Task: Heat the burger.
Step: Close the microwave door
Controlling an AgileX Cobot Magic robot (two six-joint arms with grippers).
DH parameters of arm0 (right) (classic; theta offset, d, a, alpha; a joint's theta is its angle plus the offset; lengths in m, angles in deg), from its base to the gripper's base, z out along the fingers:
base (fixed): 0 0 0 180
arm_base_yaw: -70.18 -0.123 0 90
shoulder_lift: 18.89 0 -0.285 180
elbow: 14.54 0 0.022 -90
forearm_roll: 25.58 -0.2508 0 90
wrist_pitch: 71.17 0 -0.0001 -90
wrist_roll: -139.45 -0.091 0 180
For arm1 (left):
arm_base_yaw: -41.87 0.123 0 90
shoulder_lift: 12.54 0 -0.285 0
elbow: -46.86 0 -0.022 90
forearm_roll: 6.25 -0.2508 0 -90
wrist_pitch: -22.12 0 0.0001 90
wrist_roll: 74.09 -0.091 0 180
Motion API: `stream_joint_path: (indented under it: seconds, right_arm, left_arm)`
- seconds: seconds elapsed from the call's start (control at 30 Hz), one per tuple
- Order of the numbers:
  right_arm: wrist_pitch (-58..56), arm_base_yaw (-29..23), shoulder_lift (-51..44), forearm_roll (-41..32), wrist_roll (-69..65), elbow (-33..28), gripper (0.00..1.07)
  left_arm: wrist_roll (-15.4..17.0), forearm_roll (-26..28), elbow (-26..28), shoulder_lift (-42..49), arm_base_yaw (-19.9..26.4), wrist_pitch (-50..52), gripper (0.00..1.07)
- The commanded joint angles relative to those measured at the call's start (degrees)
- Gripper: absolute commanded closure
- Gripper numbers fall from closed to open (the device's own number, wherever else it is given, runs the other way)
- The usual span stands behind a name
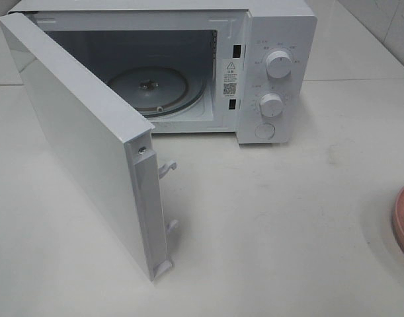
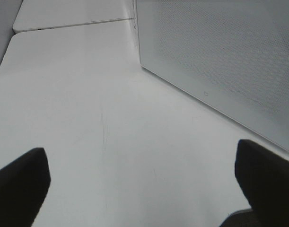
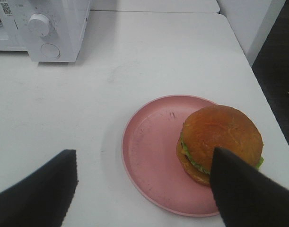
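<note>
The burger (image 3: 219,135), with a golden-brown bun and green lettuce, sits on a pink plate (image 3: 151,146) in the right wrist view. My right gripper (image 3: 144,189) is open and hovers above the plate's near side, one finger (image 3: 243,189) overlapping the burger's edge in view. In the exterior high view only the plate's rim (image 1: 403,221) shows at the right edge; the burger is out of view there. The white microwave (image 1: 281,39) stands at the back with its door (image 1: 82,139) swung open and the glass turntable (image 1: 155,89) bare. My left gripper (image 2: 144,184) is open and empty beside the door's outer face (image 2: 220,56).
The microwave's two knobs (image 1: 278,64) and a round button (image 1: 265,131) are on its right panel. The door sticks out toward the front left, with latch hooks (image 1: 167,168) on its edge. The table's right edge (image 3: 258,80) lies close to the plate.
</note>
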Motion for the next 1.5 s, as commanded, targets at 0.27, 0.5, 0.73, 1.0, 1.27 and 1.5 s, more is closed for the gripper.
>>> stream_joint_path:
  seconds: [0.27,0.5,0.73,1.0,1.27,1.5]
  right_arm:
    - [0.8,0.4,-1.7,-0.2,-0.2,-0.1,0.31]
    - [0.8,0.4,-1.7,-0.2,-0.2,-0.1,0.31]
    - [0.8,0.4,-1.7,-0.2,-0.2,-0.1,0.31]
    - [0.8,0.4,-1.7,-0.2,-0.2,-0.1,0.31]
    - [0.8,0.4,-1.7,-0.2,-0.2,-0.1,0.31]
    - [0.8,0.4,-1.7,-0.2,-0.2,-0.1,0.31]
  left_arm:
    - [0.1,0.5,-0.2,0.8,0.1,0.5,0.07]
    - [0.1,0.5,-0.2,0.8,0.1,0.5,0.07]
    - [0.1,0.5,-0.2,0.8,0.1,0.5,0.07]
    - [0.1,0.5,-0.2,0.8,0.1,0.5,0.07]
    - [0.3,0.2,-0.2,0.3,0.1,0.5,0.07]
    - [0.3,0.6,0.2,-2.5,0.1,0.9,0.09]
